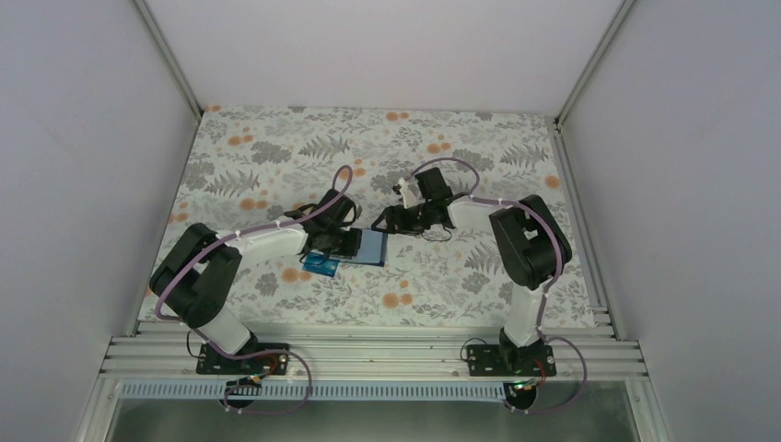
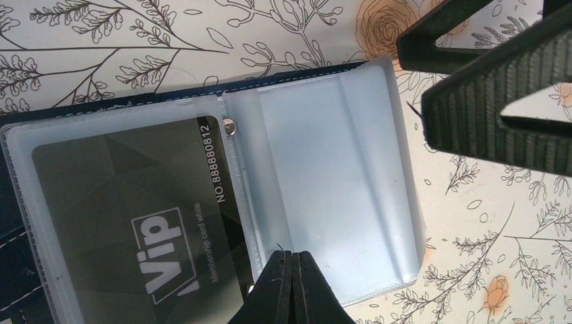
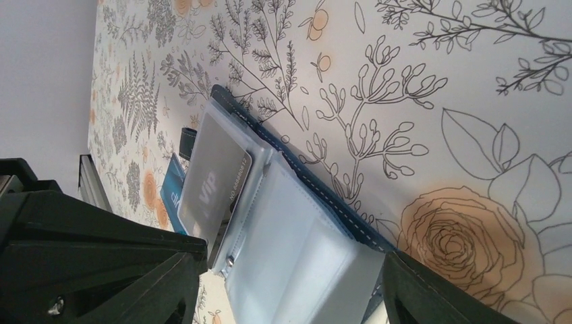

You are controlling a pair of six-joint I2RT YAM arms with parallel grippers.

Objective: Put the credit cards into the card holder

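Flowery worktop (image 1: 276, 147) under it all.

Lying open near the middle of it, flat, with the inside up: dark blue card holder (image 1: 371, 247). Clear pockets (image 2: 337, 175) on both halves.

At the holder's right side: right hand (image 3: 293, 270), wide open, one finger on each side of the right half, gripping nothing. Cannot tell if touching the holder.

At the holder's near edge, right by the middle fold: left hand (image 2: 293, 270), shut tight, fingers pressed together with nothing between them. Tips over the clear plastic; cannot tell if pushing down on it.

Tucked inside the left clear pocket: black card (image 2: 135, 223) with "Vip" in light letters and a number down one side.

Out on the worktop, just beside the holder's left half: teal-blue card (image 1: 321, 265), lying flat.
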